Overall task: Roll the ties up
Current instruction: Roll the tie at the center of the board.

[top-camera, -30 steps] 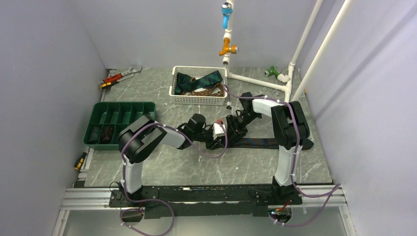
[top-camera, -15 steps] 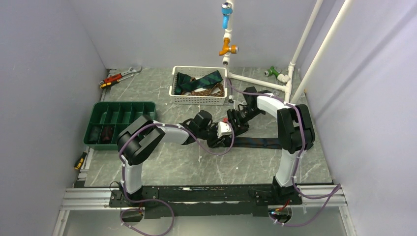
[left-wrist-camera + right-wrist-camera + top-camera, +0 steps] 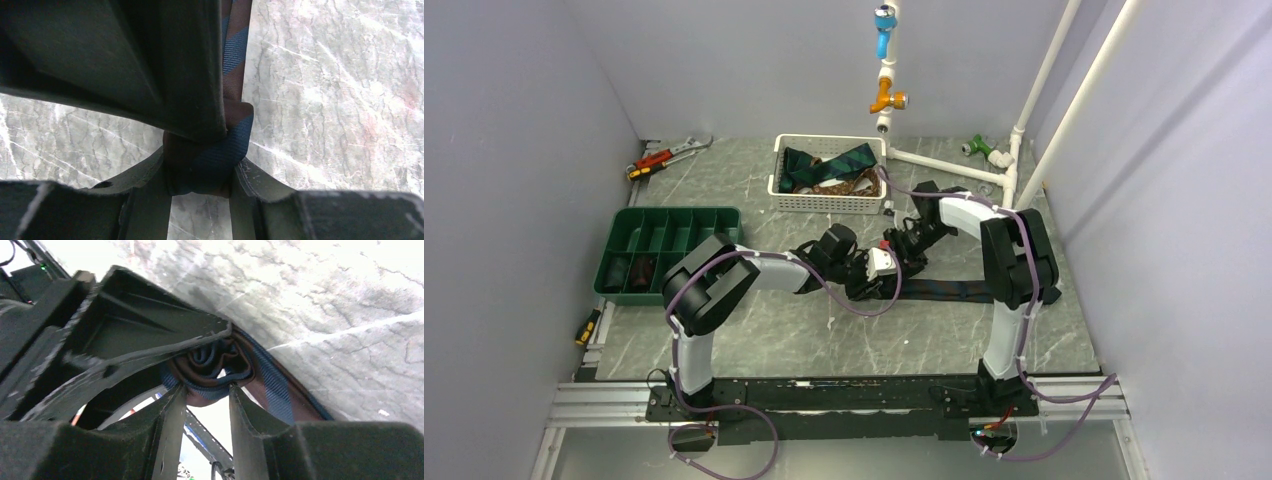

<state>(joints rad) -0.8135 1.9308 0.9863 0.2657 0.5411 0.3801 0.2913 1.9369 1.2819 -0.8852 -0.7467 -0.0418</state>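
A navy and maroon striped tie (image 3: 944,291) lies flat across the table's middle, its left end wound into a small roll. My left gripper (image 3: 865,272) is shut on that roll (image 3: 212,160), pinching it between both fingers (image 3: 200,172). My right gripper (image 3: 894,254) meets it from the far right side and is part open around the same roll (image 3: 212,371) at its fingertips (image 3: 206,390). The unrolled tail runs off over the marble in the left wrist view (image 3: 234,60). More ties (image 3: 829,165) lie in the white basket. The roll is hidden under the grippers in the top view.
A white basket (image 3: 828,203) stands at the back centre. A green divider tray (image 3: 667,222) at the left holds dark rolls (image 3: 629,270). Wrenches (image 3: 669,154) lie at the back left, a screwdriver (image 3: 586,327) at the left edge, white pipes (image 3: 944,164) at the back right.
My left gripper has hardly moved and my right gripper has risen a little, both staying on the roll. In the last half second only my right gripper has moved.
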